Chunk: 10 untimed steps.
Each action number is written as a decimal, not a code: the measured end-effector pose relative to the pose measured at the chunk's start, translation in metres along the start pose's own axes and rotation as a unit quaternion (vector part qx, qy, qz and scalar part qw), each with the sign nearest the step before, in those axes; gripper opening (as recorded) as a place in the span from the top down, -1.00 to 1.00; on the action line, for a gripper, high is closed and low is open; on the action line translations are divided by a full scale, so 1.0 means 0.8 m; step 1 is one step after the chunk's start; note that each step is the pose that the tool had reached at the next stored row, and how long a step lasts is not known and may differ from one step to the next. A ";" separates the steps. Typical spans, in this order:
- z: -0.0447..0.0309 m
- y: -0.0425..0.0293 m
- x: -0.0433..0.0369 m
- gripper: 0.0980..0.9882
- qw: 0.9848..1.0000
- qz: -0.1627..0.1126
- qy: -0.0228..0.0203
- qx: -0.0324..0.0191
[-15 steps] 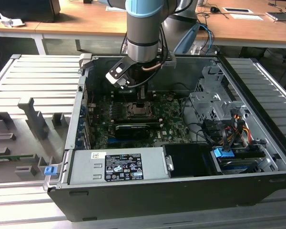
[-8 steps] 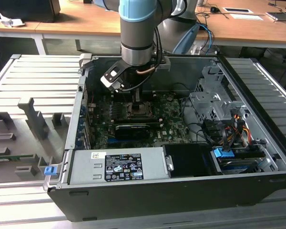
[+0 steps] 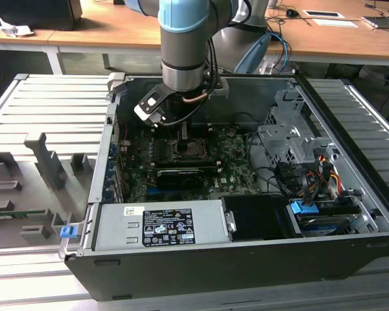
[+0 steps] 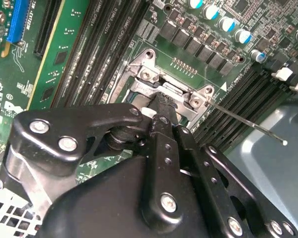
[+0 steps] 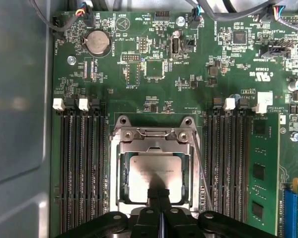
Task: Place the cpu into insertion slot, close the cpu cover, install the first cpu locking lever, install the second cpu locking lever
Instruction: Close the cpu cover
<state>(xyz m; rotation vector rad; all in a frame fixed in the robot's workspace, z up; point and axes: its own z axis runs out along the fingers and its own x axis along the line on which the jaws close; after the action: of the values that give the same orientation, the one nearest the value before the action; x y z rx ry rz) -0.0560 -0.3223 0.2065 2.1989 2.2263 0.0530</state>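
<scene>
One thing first: where is the cpu (image 5: 154,176)?

Lying flat in the insertion slot (image 5: 123,179) on the green board (image 5: 139,69), grey face up. In the first wrist view the cpu cover (image 5: 156,145) looks folded down round it, and the chip shows through the square opening.

And the gripper (image 5: 158,192)?

Low over one edge of the chip, fingers (image 5: 152,201) pinched together with nothing visible between them. In the second wrist view the tip sits at a screwed end of the metal frame. Touching or just above, I cannot tell.

Which way does the chip point?

It is square, so it has no long axis. Its edges run in line with the memory slots (image 5: 82,163) on either side. One screwed end of the cover faces the coin battery (image 5: 97,42). A thin lever rod (image 5: 202,173) runs along one side of the slot, slanting away from it.

How would it handle?

Light, stiff and thin, I'd judge, and easily damaged underneath, so take it by two opposite edges only. The cover looks like springy sheet metal: press on the frame, never on the chip.
</scene>
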 end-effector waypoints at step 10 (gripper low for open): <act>-0.0072 0.0099 0.000 0.98 1.000 0.000 0.000 0.003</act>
<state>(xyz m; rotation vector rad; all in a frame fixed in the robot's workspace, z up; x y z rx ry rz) -0.0483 -0.3223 0.2126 2.2023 2.2296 0.0454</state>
